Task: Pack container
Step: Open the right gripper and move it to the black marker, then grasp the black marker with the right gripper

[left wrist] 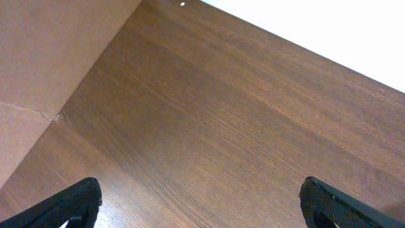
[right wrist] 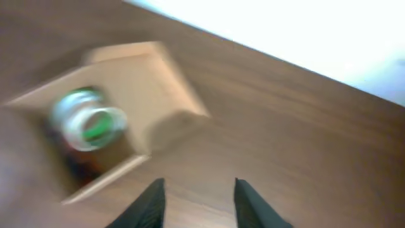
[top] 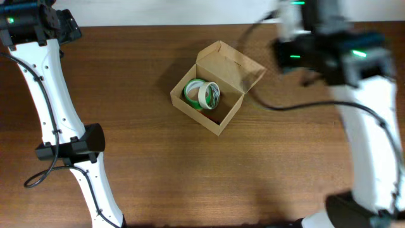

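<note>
Overhead, the container (top: 223, 71) sits at frame centre with its lid up so the tape rolls (top: 202, 94) can lie inside, while the left gripper (left wrist: 199, 202) is spread wide and the right gripper (right wrist: 197, 199) part open, both empty, apparently finished loading.

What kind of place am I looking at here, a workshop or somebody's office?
Likely a robotics test bench or lab, not a home. Two white robot arms flank a brown wooden table; on it sits a small open brown cardboard box holding green-and-white tape rolls.
</note>
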You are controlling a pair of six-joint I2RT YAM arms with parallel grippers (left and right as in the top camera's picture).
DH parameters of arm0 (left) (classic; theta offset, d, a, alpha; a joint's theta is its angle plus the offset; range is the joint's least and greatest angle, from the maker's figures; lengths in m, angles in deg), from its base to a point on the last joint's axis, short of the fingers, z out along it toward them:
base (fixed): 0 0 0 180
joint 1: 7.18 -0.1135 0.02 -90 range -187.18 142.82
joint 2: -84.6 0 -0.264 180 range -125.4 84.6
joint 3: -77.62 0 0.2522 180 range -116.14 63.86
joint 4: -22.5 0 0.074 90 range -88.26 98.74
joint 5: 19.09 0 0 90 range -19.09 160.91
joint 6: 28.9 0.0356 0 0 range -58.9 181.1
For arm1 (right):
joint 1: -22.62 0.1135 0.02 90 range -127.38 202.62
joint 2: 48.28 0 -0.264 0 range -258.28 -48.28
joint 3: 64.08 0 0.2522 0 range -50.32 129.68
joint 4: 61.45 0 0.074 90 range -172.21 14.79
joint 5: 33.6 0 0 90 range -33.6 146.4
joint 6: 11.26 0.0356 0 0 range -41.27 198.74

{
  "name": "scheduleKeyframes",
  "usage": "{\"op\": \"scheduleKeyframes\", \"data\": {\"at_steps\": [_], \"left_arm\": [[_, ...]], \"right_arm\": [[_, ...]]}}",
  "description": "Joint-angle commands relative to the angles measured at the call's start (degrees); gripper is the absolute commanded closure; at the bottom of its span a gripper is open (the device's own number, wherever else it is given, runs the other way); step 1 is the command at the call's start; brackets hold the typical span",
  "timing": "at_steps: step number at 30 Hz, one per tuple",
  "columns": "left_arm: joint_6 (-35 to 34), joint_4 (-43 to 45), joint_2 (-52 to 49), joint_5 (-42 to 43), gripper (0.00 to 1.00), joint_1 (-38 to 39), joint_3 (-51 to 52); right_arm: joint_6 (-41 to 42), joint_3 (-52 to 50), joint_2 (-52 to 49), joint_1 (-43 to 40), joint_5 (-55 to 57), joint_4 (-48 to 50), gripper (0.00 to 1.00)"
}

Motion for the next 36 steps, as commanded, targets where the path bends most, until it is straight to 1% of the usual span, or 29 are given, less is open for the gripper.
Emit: {"op": "scheduleKeyframes", "data": {"at_steps": [1,5,7,10,13,17,19,21,27,36], "left_arm": [[0.7,0.0,1.6,-0.4,0.0,-0.2,-0.5],[0.7,0.0,1.6,-0.4,0.0,-0.2,-0.5],[0.7,0.0,1.6,-0.4,0.0,-0.2,-0.5],[0.7,0.0,1.6,-0.4,0.0,-0.2,-0.5],[0.7,0.0,1.6,-0.4,0.0,-0.2,-0.5],[0.7,0.0,1.6,-0.4,0.0,-0.2,-0.5],[0.7,0.0,1.6,-0.4,0.0,-0.2,-0.5],[0.7,0.0,1.6,-0.4,0.0,-0.2,-0.5],[0.7,0.0,1.6,-0.4,0.0,-0.2,-0.5],[0.7,0.0,1.6,-0.4,0.0,-0.2,-0.5]], "right_arm": [[-5.7,-13.5,2.9,-9.4,4.5,3.1,0.6],[-13.8,-31.0,7.4,-22.5,5.7,12.9,0.57],[-15.6,-37.1,7.6,-28.3,3.8,17.7,0.52],[-18.2,-43.4,6.5,-35.7,-5.0,22.6,0.5],[-19.2,-45.7,4.4,-40.3,-9.7,24.7,0.49],[-19.4,-45.7,0.8,-42.4,-9.6,26.2,0.49],[-19.4,-45.7,-1.7,-42.4,-9.7,26.9,0.49],[-19.4,-45.7,-4.5,-42.1,-9.6,27.2,0.47],[-20.3,-45.7,-13.0,-42.0,-7.2,28.0,0.47],[-20.4,-45.7,-19.6,-42.0,-5.6,28.1,0.47]]}}
